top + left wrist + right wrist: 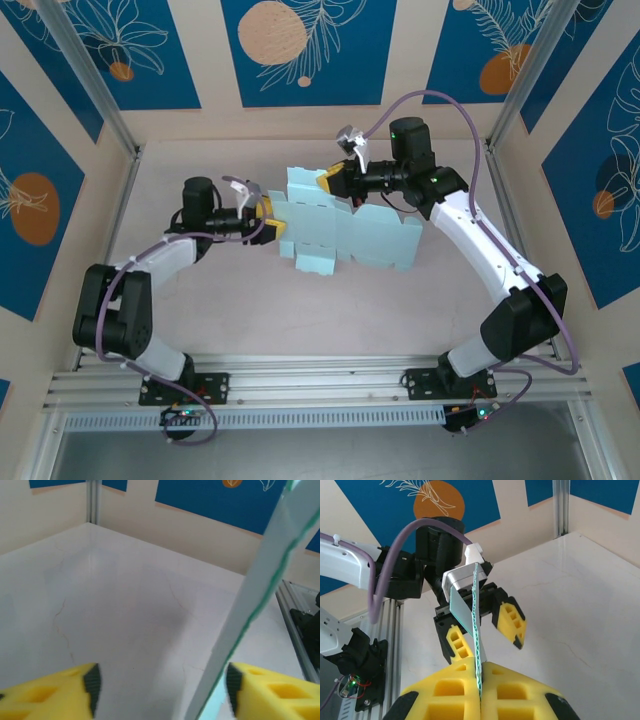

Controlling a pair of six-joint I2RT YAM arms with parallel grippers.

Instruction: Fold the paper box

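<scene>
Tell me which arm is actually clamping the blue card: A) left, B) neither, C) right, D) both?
C: the right gripper is shut on the edge of the paper box, while the left gripper has its fingers spread apart with the card between them.

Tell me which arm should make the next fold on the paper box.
Left, probably. The right gripper is shut on the paper box, steadying it. The left gripper is open with the card's edge inside its jaws, so it is free to press a flap.

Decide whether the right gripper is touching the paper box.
Touching. The right wrist view shows the right gripper clamped shut on the paper box edge.
</scene>
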